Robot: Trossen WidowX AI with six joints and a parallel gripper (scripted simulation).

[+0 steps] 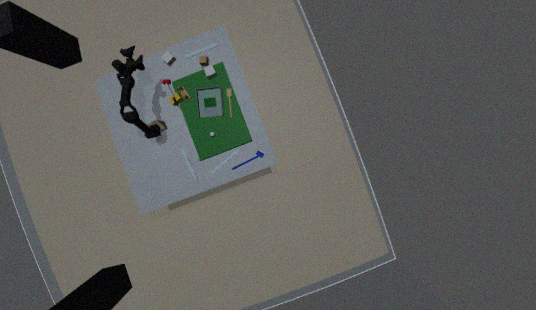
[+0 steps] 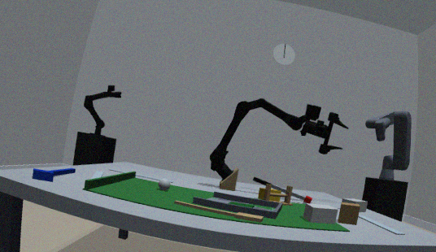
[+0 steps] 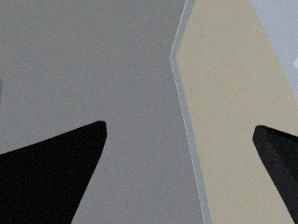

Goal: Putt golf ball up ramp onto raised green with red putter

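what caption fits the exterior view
Open gripper raised high above the table, red putter propped untouched on its stand.

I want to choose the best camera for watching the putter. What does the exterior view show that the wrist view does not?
Only the exterior view shows the work area: the red putter leaning on a small wooden stand, the white golf ball on the green mat, the grey-walled raised green, and the whole arm high above the table.

The wrist view shows a beige floor strip far below.

Both show the gripper open and empty, well away from the putter.
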